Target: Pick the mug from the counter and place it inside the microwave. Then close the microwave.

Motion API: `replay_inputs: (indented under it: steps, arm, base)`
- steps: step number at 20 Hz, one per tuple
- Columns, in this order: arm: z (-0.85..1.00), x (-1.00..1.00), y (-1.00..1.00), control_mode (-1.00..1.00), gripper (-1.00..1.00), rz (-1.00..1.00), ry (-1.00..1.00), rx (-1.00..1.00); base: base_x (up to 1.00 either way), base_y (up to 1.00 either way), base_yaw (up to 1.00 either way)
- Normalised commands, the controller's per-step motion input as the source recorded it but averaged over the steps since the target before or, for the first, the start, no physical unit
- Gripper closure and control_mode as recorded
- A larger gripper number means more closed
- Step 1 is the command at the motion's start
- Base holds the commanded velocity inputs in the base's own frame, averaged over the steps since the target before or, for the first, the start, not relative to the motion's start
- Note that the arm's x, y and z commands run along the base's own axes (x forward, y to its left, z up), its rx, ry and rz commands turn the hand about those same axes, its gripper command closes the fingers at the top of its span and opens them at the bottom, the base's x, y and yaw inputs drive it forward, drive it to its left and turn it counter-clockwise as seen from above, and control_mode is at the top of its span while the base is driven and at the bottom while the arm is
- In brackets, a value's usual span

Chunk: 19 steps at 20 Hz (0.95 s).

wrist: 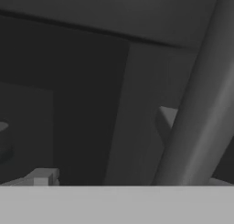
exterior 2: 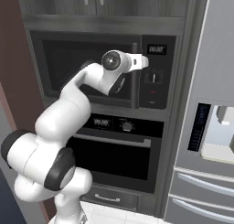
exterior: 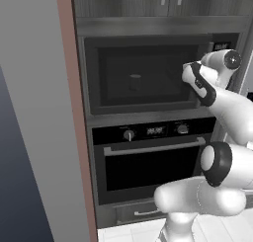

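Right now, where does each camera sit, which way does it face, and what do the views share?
Left base view: behind the arm's left, facing the closed microwave, mug behind its glass; arm at right.
Right base view: behind the arm's right, facing the same wall plus fridge; arm at left.
Hand view: on the hand, close against the microwave's door handle.
Both base views share microwave and oven.

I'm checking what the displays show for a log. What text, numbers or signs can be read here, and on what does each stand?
"00:00": lit clock digits on the microwave control panel, right base view.
Oven display between its knobs: lit digits, "00:00" in the right base view, too blurred to read in the left base view.
Marks around the microwave dial and the red spot below it: too small to read.
Fridge dispenser panel: no legible text.
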Motion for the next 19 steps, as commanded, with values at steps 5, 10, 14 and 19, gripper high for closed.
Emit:
replay_inputs:
  steps: [5,10,14,19]
  arm:
    - [0.06,0.47,-0.03,-1.0,-1.0,0.02,0.0,0.0]
    - [0.03,0.47,-0.03,-1.0,-1.0,0.01,0.0,0.0]
    - [0.0,0.2,0.0,-1.0,-1.0,0.0,0.01,0.0]
    - [0.0,0.0,0.0,-1.0,-1.0,0.0,0.0,0.0]
  base:
    - [0.0,0.0,0.0]
    - [0.0,0.0,0.0]
    - [0.0,0.0,0.0]
    - [0.0,0.0,0.0]
